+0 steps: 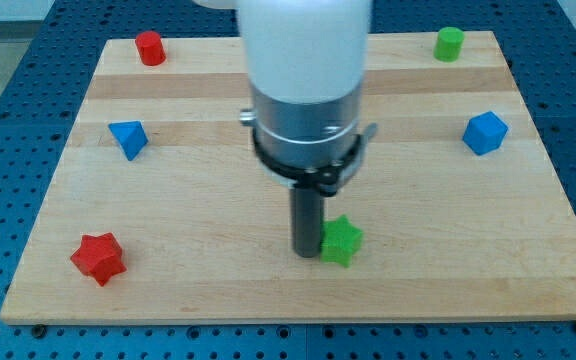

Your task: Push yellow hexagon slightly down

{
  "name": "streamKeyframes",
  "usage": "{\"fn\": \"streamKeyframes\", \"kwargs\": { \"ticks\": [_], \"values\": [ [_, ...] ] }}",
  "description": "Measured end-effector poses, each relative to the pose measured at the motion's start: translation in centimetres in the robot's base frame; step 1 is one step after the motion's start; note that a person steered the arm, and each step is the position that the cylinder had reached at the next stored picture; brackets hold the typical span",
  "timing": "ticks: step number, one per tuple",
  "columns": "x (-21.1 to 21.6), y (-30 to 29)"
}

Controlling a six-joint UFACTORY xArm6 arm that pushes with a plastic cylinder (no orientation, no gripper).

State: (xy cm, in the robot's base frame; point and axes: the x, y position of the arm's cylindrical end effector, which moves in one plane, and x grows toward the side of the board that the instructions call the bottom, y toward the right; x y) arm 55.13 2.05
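Note:
No yellow hexagon shows in the camera view; the arm's white and grey body [306, 90] covers the board's middle and top centre and may hide it. My tip [306, 254] rests on the wooden board [198, 290] below centre. A green star block [342, 241] lies right beside the tip, on its right, touching or nearly touching the rod.
A red star [98, 258] lies at the bottom left. A blue triangular block [128, 138] is at the left. A red cylinder [149, 48] is at the top left, a green cylinder [449, 43] at the top right, and a blue block [485, 132] at the right.

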Motion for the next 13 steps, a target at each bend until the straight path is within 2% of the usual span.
{"fn": "streamKeyframes", "kwargs": {
  "ticks": [1, 2, 4, 6, 8, 10, 13],
  "values": [
    [-0.9, 5.3],
    [-2.8, 8.1],
    [-12.7, 8.0],
    [-16.1, 1.0],
    [-15.7, -2.0],
    [-14.3, -2.0],
    [-8.8, -2.2]
  ]
}}
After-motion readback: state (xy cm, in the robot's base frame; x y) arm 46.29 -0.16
